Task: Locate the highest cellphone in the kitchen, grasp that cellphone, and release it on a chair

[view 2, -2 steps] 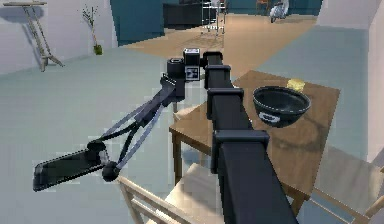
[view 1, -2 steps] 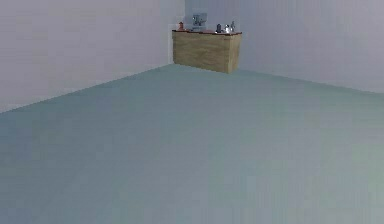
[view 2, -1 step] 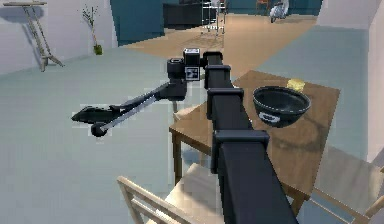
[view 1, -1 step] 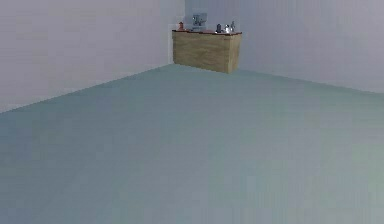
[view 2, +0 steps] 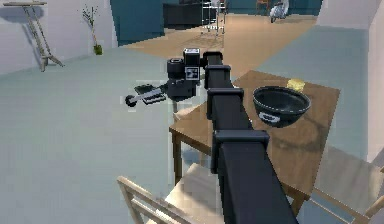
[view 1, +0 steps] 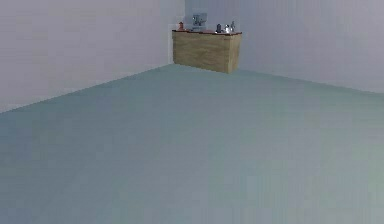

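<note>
While bare floor [view 2: 70,140] spreads beyond the table [view 2: 310,150] edge, the fingers [view 2: 145,97] reach over it; whether they hold anything, I cannot tell. The black bowl [view 2: 281,104] has a dark inside.

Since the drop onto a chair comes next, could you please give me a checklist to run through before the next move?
1. Load: a small dark flat thing hangs at the fingers, clear of the floor: ok.
2. A chair in sight beside the table: ok.
3. Fingers above the chair seat: not ok, they are over floor.
4. The arm clear of the black bowl: cannot tell.
5. Floor ahead free up to the cabinet: ok.
</note>
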